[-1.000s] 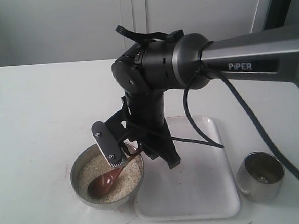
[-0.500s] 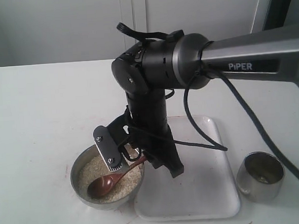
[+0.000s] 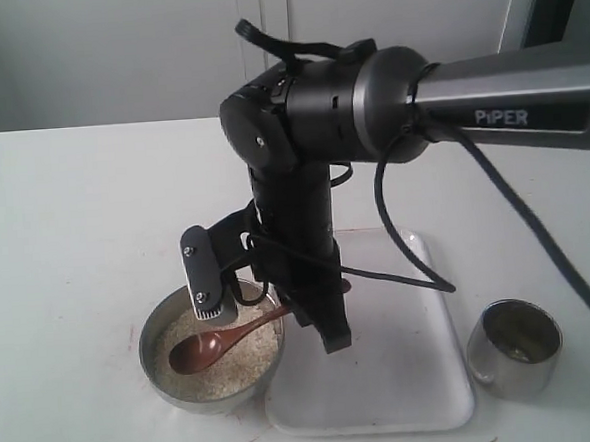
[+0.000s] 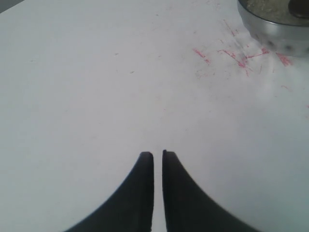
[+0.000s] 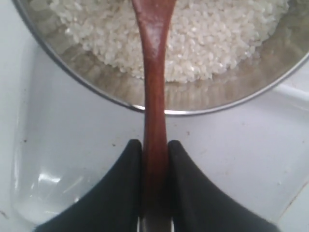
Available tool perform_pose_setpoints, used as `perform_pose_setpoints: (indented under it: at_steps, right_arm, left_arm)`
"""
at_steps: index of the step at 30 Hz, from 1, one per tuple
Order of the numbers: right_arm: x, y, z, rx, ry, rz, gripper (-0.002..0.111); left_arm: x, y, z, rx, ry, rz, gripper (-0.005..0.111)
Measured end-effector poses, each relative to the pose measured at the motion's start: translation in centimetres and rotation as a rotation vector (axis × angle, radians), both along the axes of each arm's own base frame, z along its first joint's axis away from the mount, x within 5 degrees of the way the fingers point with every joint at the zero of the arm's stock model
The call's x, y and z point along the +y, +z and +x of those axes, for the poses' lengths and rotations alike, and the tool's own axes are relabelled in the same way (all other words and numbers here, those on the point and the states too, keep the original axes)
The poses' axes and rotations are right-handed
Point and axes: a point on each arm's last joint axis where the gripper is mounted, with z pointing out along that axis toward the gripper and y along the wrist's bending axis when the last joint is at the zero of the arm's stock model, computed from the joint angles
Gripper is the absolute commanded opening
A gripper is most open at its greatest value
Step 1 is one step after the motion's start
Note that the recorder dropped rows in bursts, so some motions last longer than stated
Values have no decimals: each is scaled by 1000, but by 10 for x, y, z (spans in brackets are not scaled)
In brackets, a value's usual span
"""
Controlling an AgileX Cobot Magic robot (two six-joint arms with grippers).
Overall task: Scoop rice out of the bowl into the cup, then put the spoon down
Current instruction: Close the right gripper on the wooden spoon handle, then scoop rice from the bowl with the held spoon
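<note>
The dull metal bowl (image 3: 155,362) of off-white rice (image 3: 245,360) sits at the front, left of the tray. The dark red-brown spoon (image 3: 197,354) lies with its scoop on the rice and its handle slanting up over the rim. My right gripper (image 3: 291,316) is shut on that handle. In the right wrist view both fingers press the spoon (image 5: 154,72) just outside the bowl (image 5: 87,82), with rice (image 5: 217,43) beyond the gripper (image 5: 155,145). The shiny cup (image 3: 514,349) stands at the far right. My left gripper (image 4: 158,154) hovers slightly open and empty over bare table, with the bowl (image 4: 270,26) ahead.
A white rectangular tray (image 3: 395,375) lies between the bowl and the cup, under the right arm. Red scratch marks (image 4: 231,53) stain the white table near the bowl. A black cable (image 3: 398,265) loops down from the right arm over the tray.
The right jaws have closed onto the spoon handle. The wrist has risen slightly, and the spoon's handle now sits a little higher over the rim.
</note>
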Motion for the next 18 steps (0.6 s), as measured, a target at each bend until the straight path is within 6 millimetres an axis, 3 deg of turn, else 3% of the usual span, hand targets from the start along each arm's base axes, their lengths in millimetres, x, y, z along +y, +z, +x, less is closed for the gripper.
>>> perform_pose_setpoints:
  at_steps: [6, 10, 13, 16, 18]
  right_arm:
    - [-8, 41, -15, -46, -261, 66, 0]
    - [-9, 85, -38, -175, -487, 130, 0]
    - [6, 106, -68, -316, -540, 162, 0]
    - [20, 105, -97, -483, -493, 127, 0]
    - [24, 90, -110, -574, -410, 53, 0]
  left_arm:
    - [0, 0, 0, 0, 0, 0, 14]
    - [0, 0, 0, 0, 0, 0, 14]
    - [0, 0, 0, 0, 0, 0, 14]
    - [0, 0, 0, 0, 0, 0, 14]
    - [0, 0, 0, 0, 0, 0, 14]
